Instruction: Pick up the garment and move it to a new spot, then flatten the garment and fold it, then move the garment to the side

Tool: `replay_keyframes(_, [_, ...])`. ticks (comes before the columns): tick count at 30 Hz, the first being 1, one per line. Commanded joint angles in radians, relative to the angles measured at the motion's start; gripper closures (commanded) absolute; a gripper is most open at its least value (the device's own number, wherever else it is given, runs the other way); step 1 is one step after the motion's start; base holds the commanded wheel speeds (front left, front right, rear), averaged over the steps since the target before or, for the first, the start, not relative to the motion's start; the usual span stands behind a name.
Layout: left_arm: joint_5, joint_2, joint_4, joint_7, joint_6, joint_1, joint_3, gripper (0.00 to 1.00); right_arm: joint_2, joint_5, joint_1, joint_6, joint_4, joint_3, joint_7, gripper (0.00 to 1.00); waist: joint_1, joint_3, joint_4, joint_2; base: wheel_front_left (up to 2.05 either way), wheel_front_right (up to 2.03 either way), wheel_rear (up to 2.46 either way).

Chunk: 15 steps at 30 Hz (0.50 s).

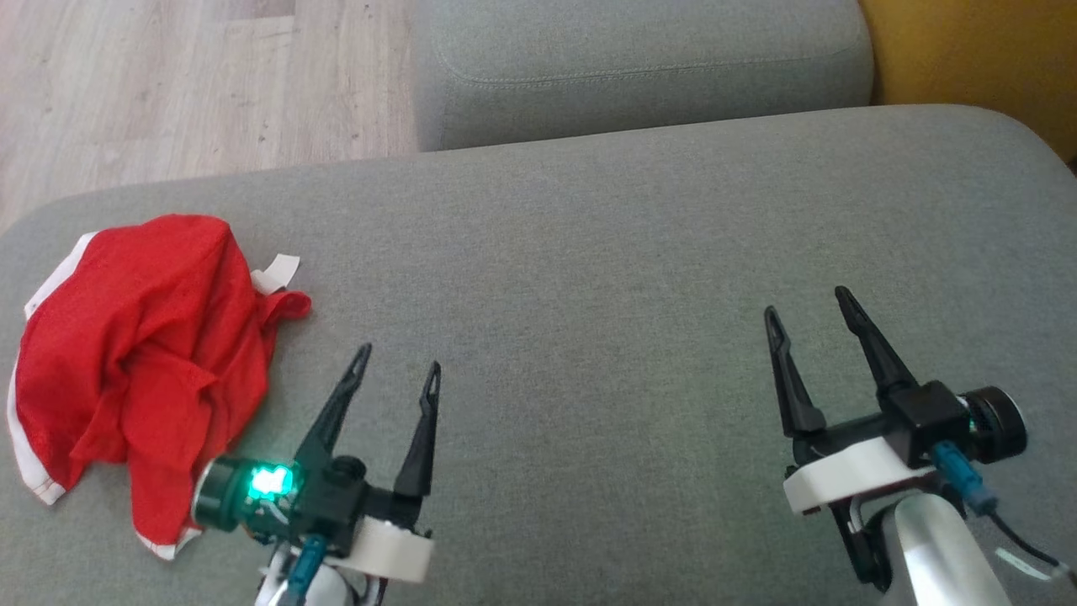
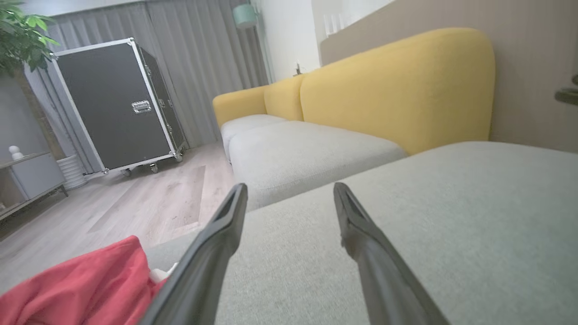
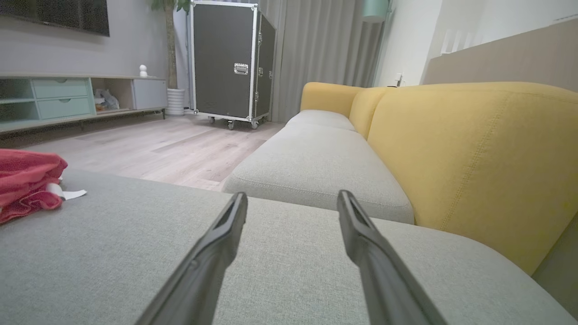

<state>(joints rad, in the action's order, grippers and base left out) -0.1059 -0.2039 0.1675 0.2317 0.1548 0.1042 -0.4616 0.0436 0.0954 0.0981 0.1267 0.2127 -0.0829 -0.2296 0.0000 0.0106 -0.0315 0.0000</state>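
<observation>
A crumpled red fabric garment with white trim (image 1: 139, 362) lies bunched in a heap at the left edge of the head view. It sits on a broad grey woven-fabric sofa cushion (image 1: 589, 278) that spans the lower two thirds of the frame. A small white label (image 1: 278, 271) sticks out at the heap's upper right.

The left claw (image 1: 400, 357) sits at the lower left-centre of the head view, just to the right of the garment. Its two long dark fingers are spread apart, point up the frame and have nothing between them. A green light glows on its wrist, which overlaps the heap's lower edge in the picture; whether it touches the cloth I cannot tell. In the left wrist view the red cloth fills the lower left corner, right beside one finger.

The right claw (image 1: 805, 301) is at the lower right of the head view, its fingers also wide apart and empty, over bare cushion and well apart from the garment. In the right wrist view the garment appears at the far left edge.

A second grey seat cushion (image 1: 639, 76) lies at the top centre, pale wooden floor (image 1: 168, 84) at the upper left, and yellow upholstered sofa back (image 1: 968, 50) at the upper right. A black wheeled flight case with silver edging (image 3: 226, 58) stands at the top centre of the right wrist view.
</observation>
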Motion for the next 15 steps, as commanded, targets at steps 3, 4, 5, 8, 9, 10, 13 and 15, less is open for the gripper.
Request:
replay_keyframes(3, [-0.006, -0.001, -0.052, 0.021, -0.005, 0.033, 0.06, 0.0, 0.006, -0.045, 0.042, 0.004, -0.04, -0.025, -0.023, 0.0, 0.0, 0.0, 0.003, 0.0, 0.0, 0.0, 0.0])
replay_keyframes(4, [-0.012, 0.005, -0.056, 0.024, -0.011, 0.027, 0.072, 0.0, 0.006, -0.071, 0.038, 0.004, -0.039, -0.023, -0.026, 0.0, 0.0, 0.0, 0.004, 0.0, 0.0, 0.0, 0.0])
replay_keyframes(5, [-0.02, 0.014, -0.059, 0.027, -0.019, 0.02, 0.086, 0.0, 0.007, -0.09, 0.035, 0.004, -0.037, -0.024, -0.029, 0.0, 0.0, -0.001, 0.006, 0.0, 0.0, 0.0, 0.0])
replay_keyframes(8, [-0.065, 0.053, -0.062, 0.03, -0.052, -0.006, 0.144, 0.0, 0.007, -0.174, 0.021, 0.004, -0.026, -0.012, -0.032, 0.0, 0.0, -0.005, 0.01, 0.0, 0.0, 0.0, 0.0])
replay_keyframes(9, [-0.077, 0.063, -0.057, 0.03, -0.065, -0.013, 0.165, 0.0, 0.007, -0.195, 0.017, 0.004, -0.019, -0.009, -0.032, 0.0, 0.0, -0.006, 0.011, 0.0, 0.0, 0.0, 0.0])
replay_keyframes(10, [-0.082, 0.071, -0.05, 0.03, -0.077, -0.019, 0.185, 0.0, 0.007, -0.214, 0.013, 0.004, -0.011, -0.007, -0.032, 0.0, 0.0, -0.006, 0.011, 0.0, 0.0, 0.0, 0.0])
replay_keyframes(13, [-0.077, 0.091, -0.013, 0.03, -0.088, -0.036, 0.229, 0.0, 0.007, -0.278, 0.006, 0.004, 0.013, -0.001, -0.032, 0.0, 0.0, -0.009, 0.009, 0.0, 0.0, 0.0, 0.0])
replay_keyframes(15, [-0.072, 0.104, 0.012, 0.03, -0.094, -0.045, 0.247, 0.0, 0.007, -0.299, 0.003, 0.004, 0.028, -0.001, -0.032, 0.0, 0.0, -0.01, 0.007, 0.0, 0.0, 0.0, 0.0])
